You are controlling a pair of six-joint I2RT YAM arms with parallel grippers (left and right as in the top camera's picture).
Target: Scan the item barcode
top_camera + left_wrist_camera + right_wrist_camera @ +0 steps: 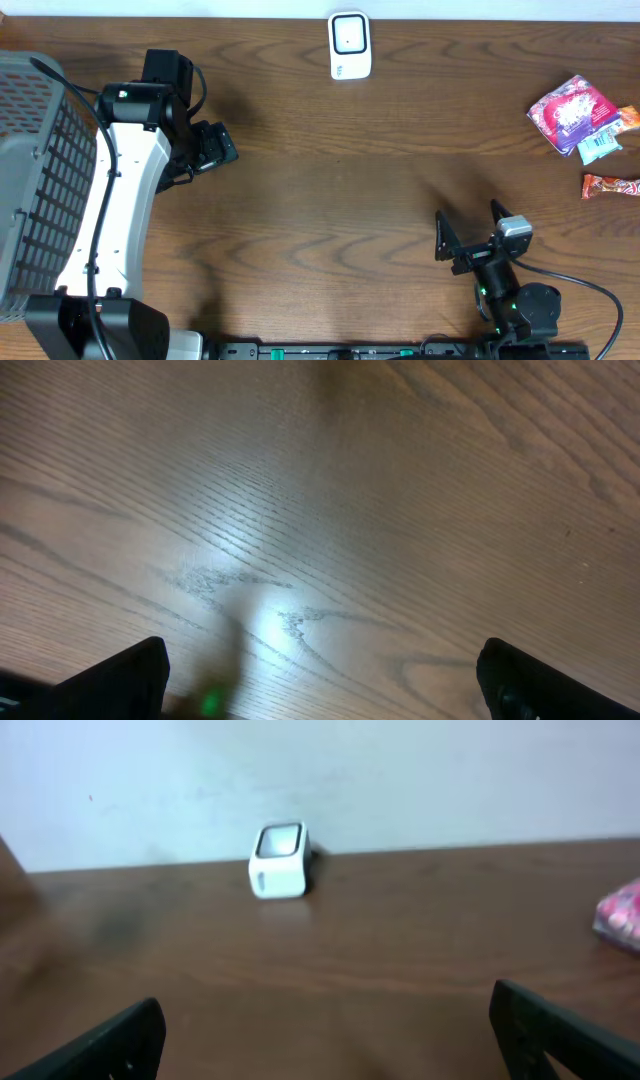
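Starting pt only, nothing scanned yet: left gripper [218, 150] & right gripper [468, 228] both hang wide open, empty, w/ snack packs [572, 113] well off to the right of the right fingers [442, 237] and scanner [350, 45] far ahead of them, so pick-up + scan remain.

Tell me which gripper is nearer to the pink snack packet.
Right. The right gripper sits on the same side of the table as the pink snack packet, nearer the front edge; the left gripper is far across the table, beside the grey basket.
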